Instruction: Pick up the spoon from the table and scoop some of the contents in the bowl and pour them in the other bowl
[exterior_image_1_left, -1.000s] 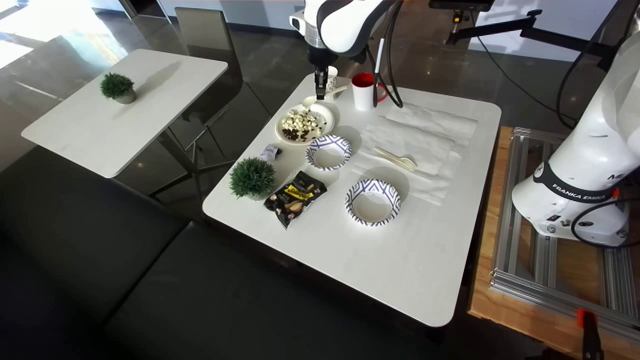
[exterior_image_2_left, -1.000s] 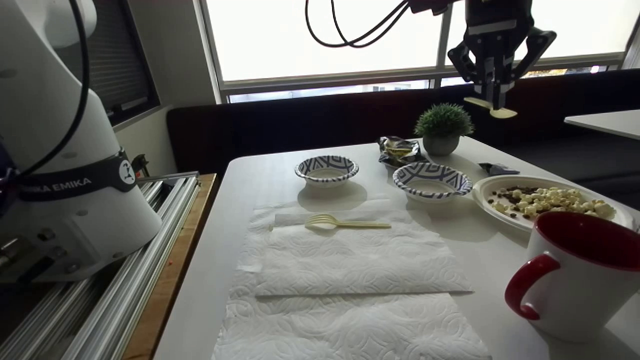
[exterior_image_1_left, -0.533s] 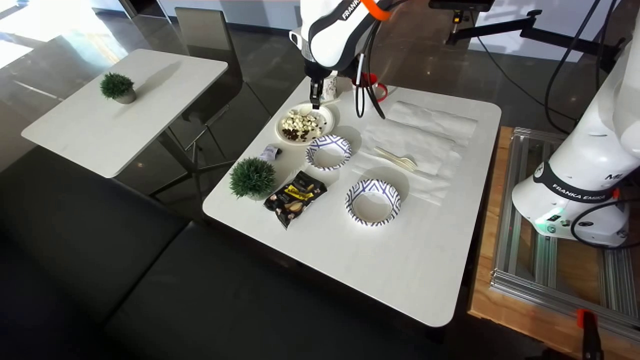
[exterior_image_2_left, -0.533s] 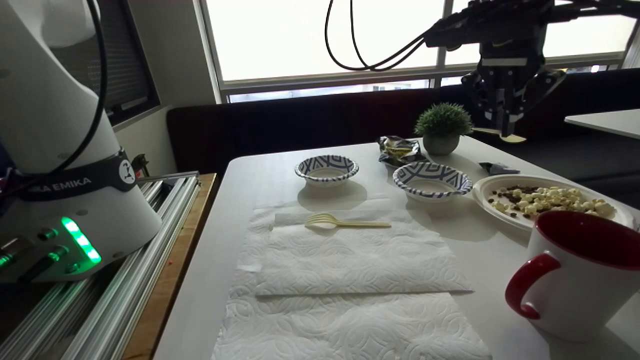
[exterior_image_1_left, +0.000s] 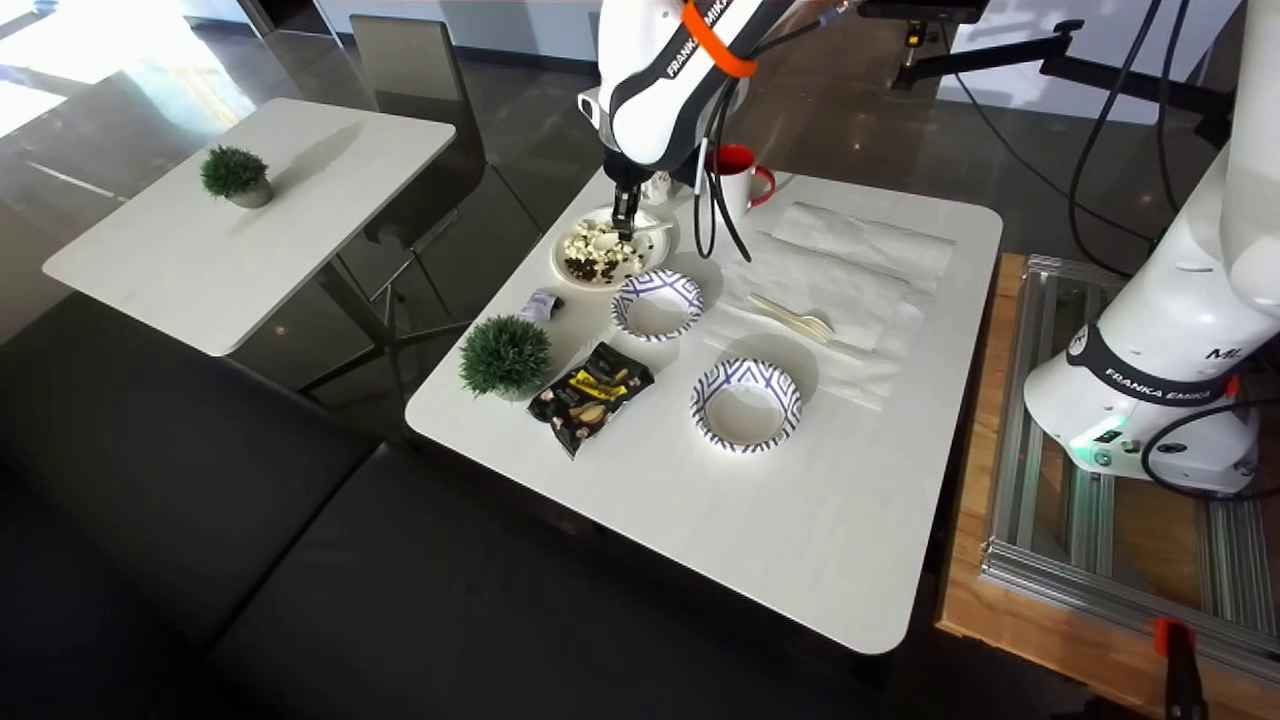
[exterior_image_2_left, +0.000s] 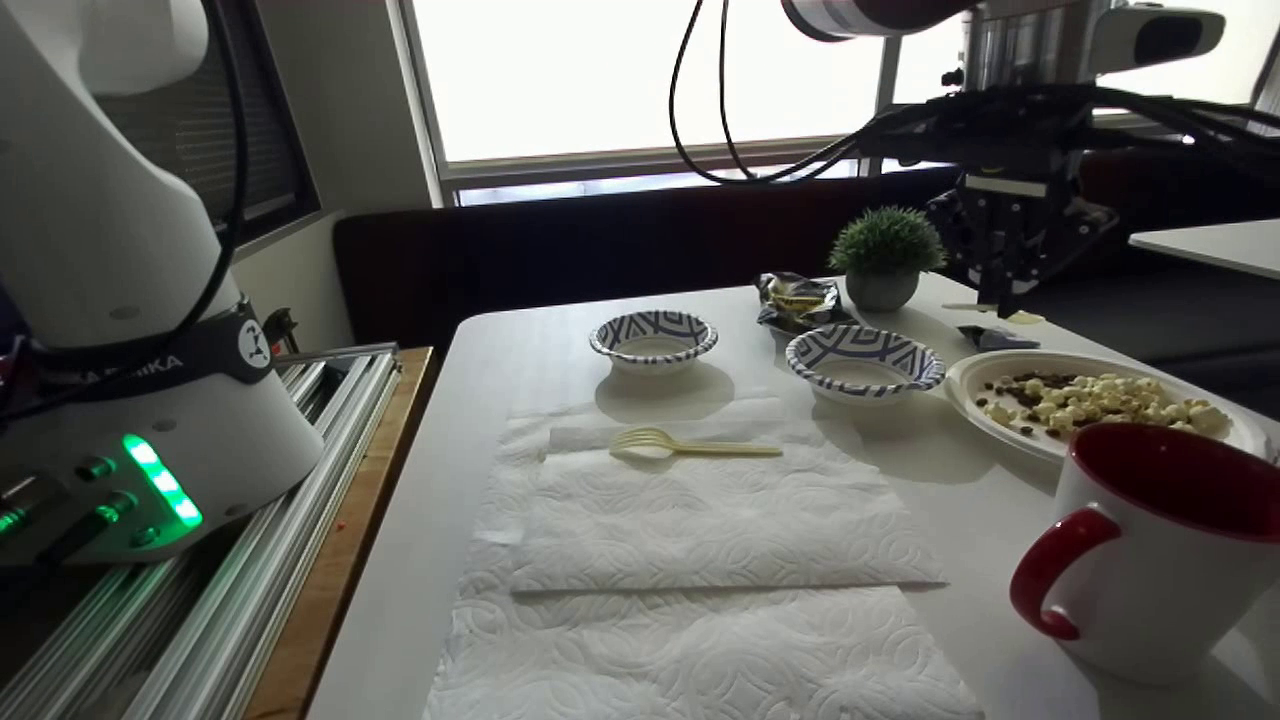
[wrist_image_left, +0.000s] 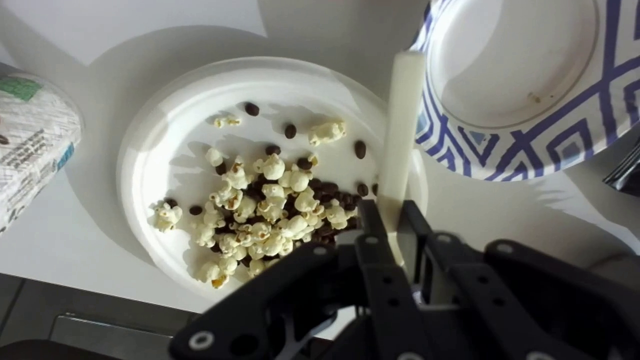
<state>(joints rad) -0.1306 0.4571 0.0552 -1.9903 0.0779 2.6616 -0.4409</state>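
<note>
The cream spoon (wrist_image_left: 403, 110) is pinched by its handle in my gripper (wrist_image_left: 391, 206), which is shut on it. In the wrist view the handle points away from me, and its scooping end is hidden behind the fingers. An exterior view shows the gripper (exterior_image_1_left: 624, 236) above the plain white bowl (wrist_image_left: 267, 67), the spoon lying roughly level over it. This bowl holds the contents (wrist_image_left: 272, 220), popcorn mixed with dark beans. Beside it stands a blue-patterned bowl (exterior_image_1_left: 657, 318); a similar patterned bowl (exterior_image_1_left: 745, 415) sits farther along the table. No popcorn shows in either.
A red-and-white mug (exterior_image_2_left: 1140, 600) and a paper cup (wrist_image_left: 35, 150) stand close to the white bowl. A fork (exterior_image_2_left: 720, 449) lies on paper towels (exterior_image_2_left: 700, 550). Along the table's far edge are a plant (exterior_image_2_left: 885, 255), a black snack bag (exterior_image_1_left: 590, 395) and a small packet (exterior_image_1_left: 540, 306).
My gripper has come down with the spoon and shifted over the white bowl, the spoon now covering some of the popcorn in an exterior view. The bowls have stayed put.
</note>
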